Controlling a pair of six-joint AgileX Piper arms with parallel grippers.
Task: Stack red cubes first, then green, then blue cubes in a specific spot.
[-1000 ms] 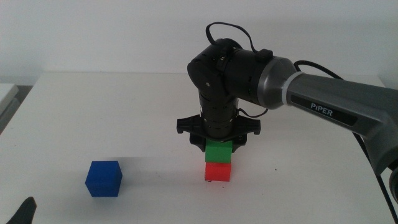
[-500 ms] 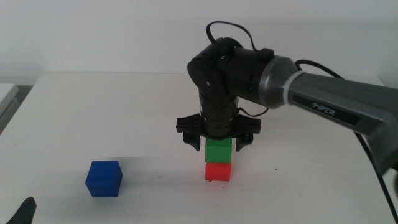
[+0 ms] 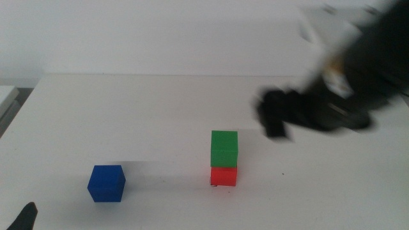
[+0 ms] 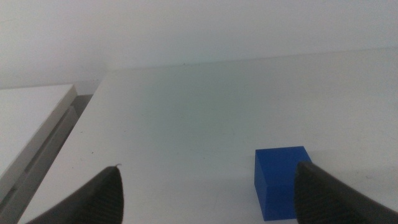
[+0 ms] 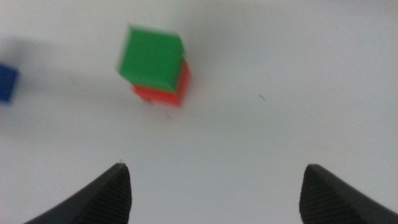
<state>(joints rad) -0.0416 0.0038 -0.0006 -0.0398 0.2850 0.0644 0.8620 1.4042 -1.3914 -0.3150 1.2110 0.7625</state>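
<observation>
Nearest, the left end effector waits well above the white surface, jaws spread wide, the blue cube just ahead. Further in, the green cube sits atop the red cube. Beyond, blurred, the right end effector hangs released above, well apart.
</observation>
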